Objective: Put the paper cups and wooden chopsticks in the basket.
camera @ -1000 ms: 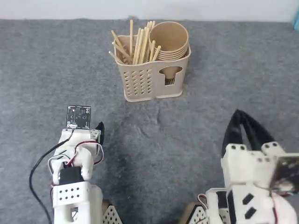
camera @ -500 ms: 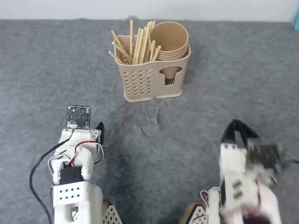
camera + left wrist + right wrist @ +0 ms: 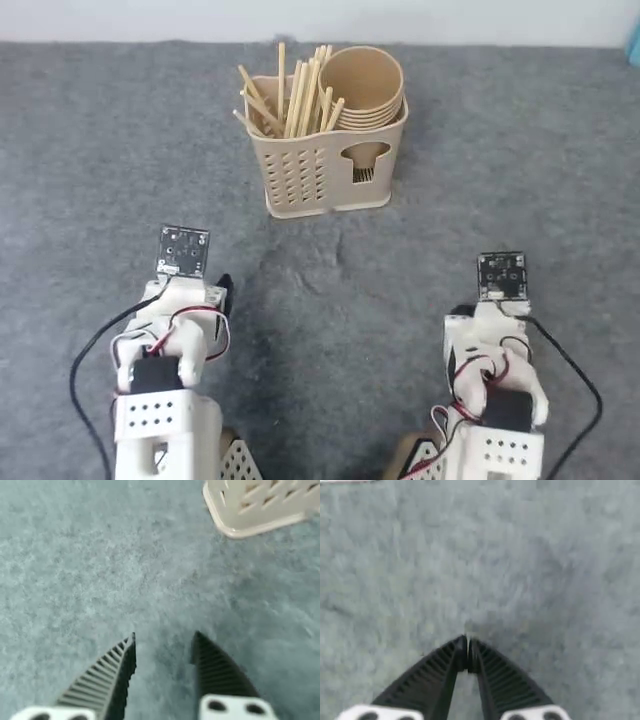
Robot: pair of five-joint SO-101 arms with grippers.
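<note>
The paper cups point(image 3: 362, 78) and chopsticks point(image 3: 290, 95) stand in the basket point(image 3: 320, 175) at the far side of the grey counter point(image 3: 90, 150), cups in its right compartment, chopsticks in its left. The left tool point(image 3: 164, 642) hangs near the basket, jaws apart and empty; the right tool point(image 3: 468, 647) has its jaws pressed together on nothing.

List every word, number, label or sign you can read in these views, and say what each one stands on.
No text is readable.
Basket: no print, only slots and a keyhole-shaped cutout.
Paper cups and wooden chopsticks: plain.
Left arm's circuit board and right arm's circuit board: any marks are too small to read.
</note>
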